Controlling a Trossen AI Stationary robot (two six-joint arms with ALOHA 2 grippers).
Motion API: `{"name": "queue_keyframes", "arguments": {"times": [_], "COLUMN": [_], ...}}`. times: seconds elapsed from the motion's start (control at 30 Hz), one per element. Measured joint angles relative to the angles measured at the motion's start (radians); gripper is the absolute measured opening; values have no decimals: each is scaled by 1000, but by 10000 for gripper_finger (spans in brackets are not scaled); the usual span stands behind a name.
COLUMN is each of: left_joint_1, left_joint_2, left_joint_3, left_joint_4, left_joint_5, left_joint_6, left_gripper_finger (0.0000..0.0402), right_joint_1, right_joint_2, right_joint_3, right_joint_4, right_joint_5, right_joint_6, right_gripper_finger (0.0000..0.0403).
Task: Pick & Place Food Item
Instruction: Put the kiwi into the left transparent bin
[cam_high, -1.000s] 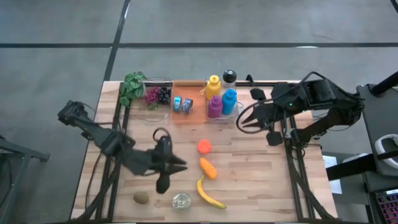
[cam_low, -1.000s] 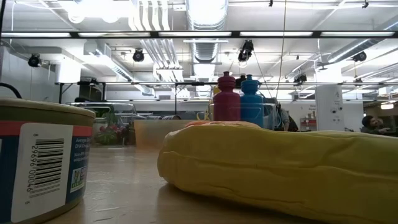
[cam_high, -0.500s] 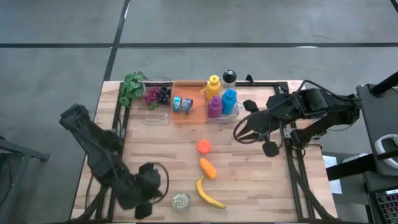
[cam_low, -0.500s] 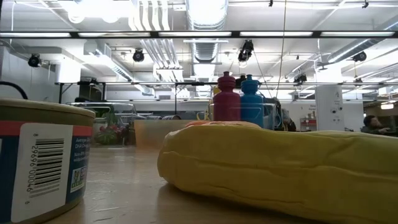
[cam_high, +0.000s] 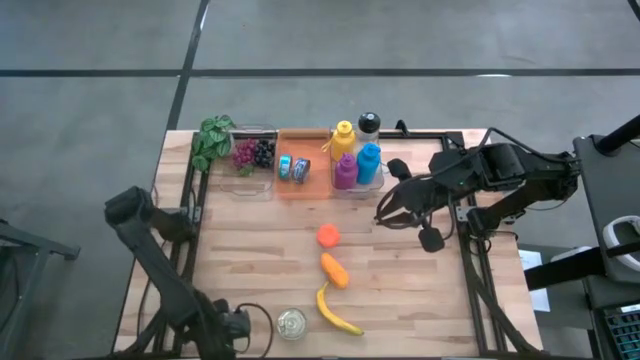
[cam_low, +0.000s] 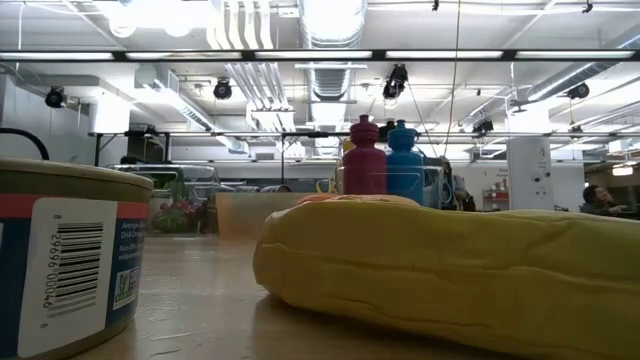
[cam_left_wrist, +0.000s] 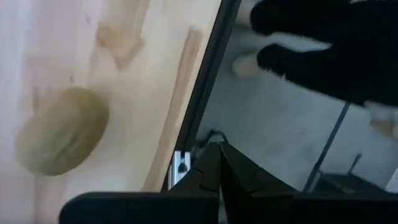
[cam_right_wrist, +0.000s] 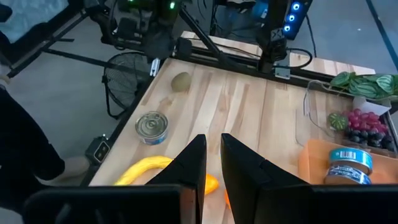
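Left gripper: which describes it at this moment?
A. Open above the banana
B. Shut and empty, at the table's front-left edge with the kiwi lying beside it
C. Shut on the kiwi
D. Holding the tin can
B. In the left wrist view the left gripper has its fingers pressed together with nothing between them, while the kiwi lies free on the table beside it.

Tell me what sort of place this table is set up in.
Probably a robotics lab or workshop: bare ceiling ducts and strip lights overhead, a concrete floor, and a wooden table on a metal frame carrying two arms.
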Motion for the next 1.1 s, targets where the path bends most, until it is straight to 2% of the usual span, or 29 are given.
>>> {"name": "queue_keyframes", "arguments": {"times": [0.2, 0.7, 0.93, 1.1], "left_joint_1": [1, 27, 86, 154], "left_joint_2": [58, 54, 54, 53], "left_joint_3": [-57, -263, -306, -306], "left_joint_4": [46, 32, 30, 27], "left_joint_5": [109, 85, 20, -71], "left_joint_6": [-4, -93, -42, 61], "left_gripper_finger": [3, 3, 3, 3], "right_joint_1": [0, 0, 0, 0], "right_joint_2": [0, 0, 0, 0], "right_joint_3": [0, 0, 0, 0], "right_joint_4": [0, -5, -5, -5], "right_joint_5": [0, 0, 0, 0], "right_joint_6": [-29, -81, -81, -81], "right_gripper_finger": [44, 43, 43, 43]}}
